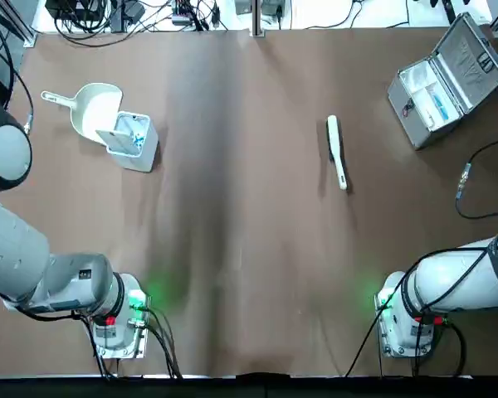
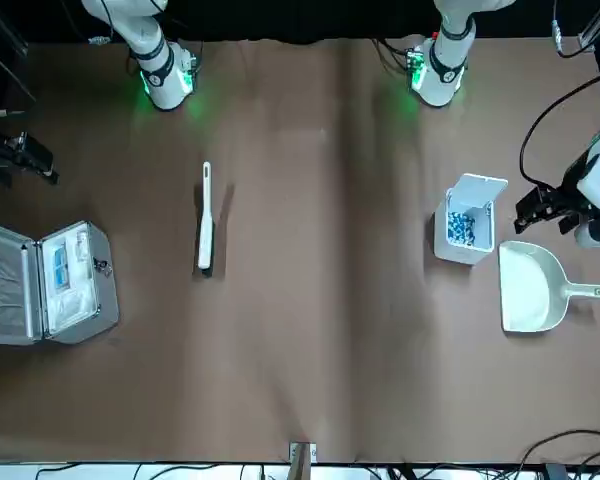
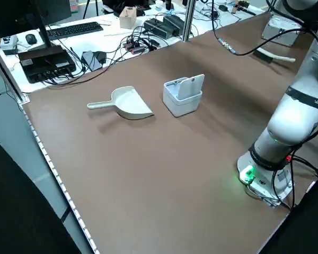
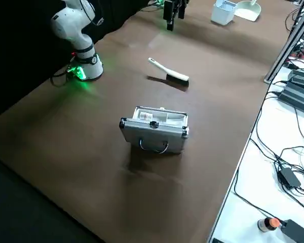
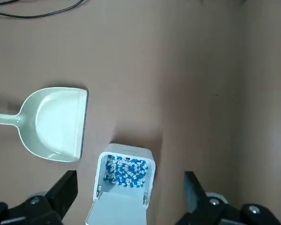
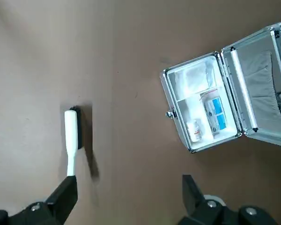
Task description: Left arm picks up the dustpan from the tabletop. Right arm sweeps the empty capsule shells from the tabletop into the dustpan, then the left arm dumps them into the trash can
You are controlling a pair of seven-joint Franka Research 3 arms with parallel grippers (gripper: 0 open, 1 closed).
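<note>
Blue-and-white capsule shells (image 5: 125, 170) fill the trash can (image 1: 141, 148) at upper left; dustpan (image 1: 98, 109) lies empty beside it — sweeping looks finished. Left gripper (image 5: 126, 197) and right gripper (image 6: 126, 197) hover wide, empty.

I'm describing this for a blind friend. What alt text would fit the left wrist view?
Looking down on a brown table: an empty white dustpan lies beside a small white trash can, lid open, full of blue and white capsules. The left gripper hangs open above, holding nothing.
</note>
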